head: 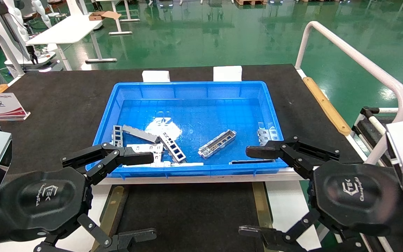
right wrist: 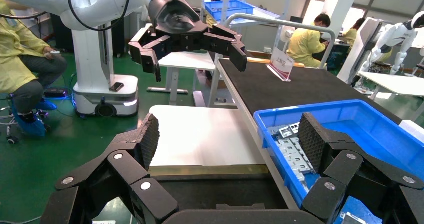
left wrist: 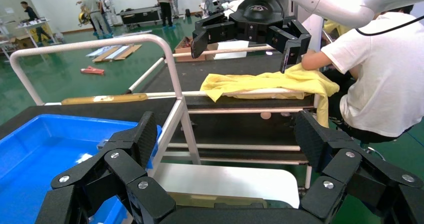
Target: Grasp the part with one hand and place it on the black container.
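The part [head: 217, 142], a silver channel strip with window cutouts, lies at a slant in the middle of the blue bin [head: 187, 85]. The black container [head: 187, 210] lies in front of the bin, between two brass rails [head: 112, 210]; it also shows in the right wrist view [right wrist: 220, 189]. My left gripper [head: 145, 196] hovers open and empty over the container's left side, its upper finger above the bin's front edge. My right gripper [head: 252, 191] hovers open and empty over the container's right side. Each wrist view shows its own gripper wide open: left [left wrist: 227, 139], right [right wrist: 230, 139].
The bin also holds flat whitish slotted plates [head: 145, 148], a plain grey bar [head: 140, 133], another windowed strip [head: 172, 147] and plates at its right end [head: 268, 134]. A white tube railing [head: 362, 59] stands at the right. A sign [head: 0, 105] stands at the left.
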Controlling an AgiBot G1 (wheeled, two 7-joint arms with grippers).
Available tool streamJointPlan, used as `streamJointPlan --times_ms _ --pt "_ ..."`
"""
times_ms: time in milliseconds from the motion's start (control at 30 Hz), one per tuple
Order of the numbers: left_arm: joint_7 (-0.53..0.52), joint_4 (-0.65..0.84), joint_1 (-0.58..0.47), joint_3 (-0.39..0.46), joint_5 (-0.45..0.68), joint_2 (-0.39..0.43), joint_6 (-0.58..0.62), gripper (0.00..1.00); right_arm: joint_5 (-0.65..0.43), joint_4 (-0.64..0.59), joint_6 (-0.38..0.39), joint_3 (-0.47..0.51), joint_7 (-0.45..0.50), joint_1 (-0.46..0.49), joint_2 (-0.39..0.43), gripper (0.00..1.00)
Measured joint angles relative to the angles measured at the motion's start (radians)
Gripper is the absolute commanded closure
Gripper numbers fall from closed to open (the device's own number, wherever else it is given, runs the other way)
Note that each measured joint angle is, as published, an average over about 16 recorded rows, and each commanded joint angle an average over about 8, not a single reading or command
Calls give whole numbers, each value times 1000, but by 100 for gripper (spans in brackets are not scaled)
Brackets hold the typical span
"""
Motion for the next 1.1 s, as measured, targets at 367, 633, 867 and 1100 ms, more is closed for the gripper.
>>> streamJointPlan --times_ms 367,633,867,1100 --pt "1 0 0 0 0 1 -1 0 0 0 0 0 0 0 0 0" --pt "12 0 1 2 16 9 -18 0 0 -1 0 -1 0 0 0 0" --pt "34 -4 -3 15 68 37 -69 0 1 -1 0 -1 -1 1 0 0" --pt "52 9 -28 47 157 98 -149 0 1 -1 0 -2 -1 1 0 0"
